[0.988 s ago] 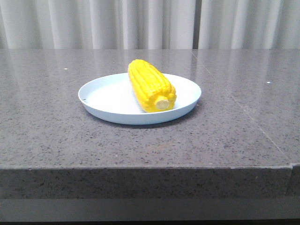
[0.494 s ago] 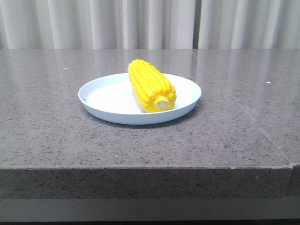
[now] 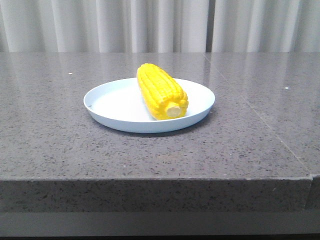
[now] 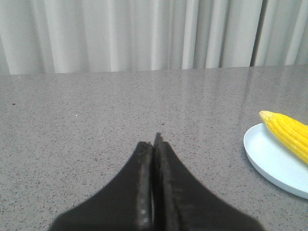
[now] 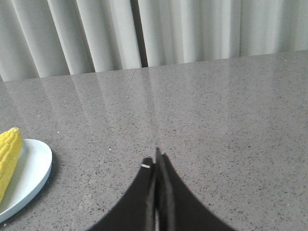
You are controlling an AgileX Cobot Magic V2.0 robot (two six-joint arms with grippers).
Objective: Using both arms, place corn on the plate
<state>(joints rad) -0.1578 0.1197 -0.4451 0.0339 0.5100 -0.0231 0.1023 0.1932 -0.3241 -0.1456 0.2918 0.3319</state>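
Nearest us in the wrist views, our left gripper (image 4: 154,144) has its black fingers pressed flat together with nothing between them, held over bare counter (image 3: 60,150). Our right gripper (image 5: 157,161) is the same: fingers meeting at the tips, holding nothing, with a small pale speck beside one tip. Neither gripper shows in the front view.

Past the counter's front edge, a stretch of grey speckled stone lies bare. Then comes the plate (image 3: 110,102), set about midway between the front and back edges and a little toward the left side of the counter. The corn (image 3: 161,91) lies inside the plate, on its right half, with the pale stub end pointing at the front edge and resting by the near rim, and the tapered tip pointing toward the back. We also see the plate's rim and part of the corn at the side of each wrist view, well apart from both grippers.

Behind the back edge hangs a pale curtain (image 3: 160,25).
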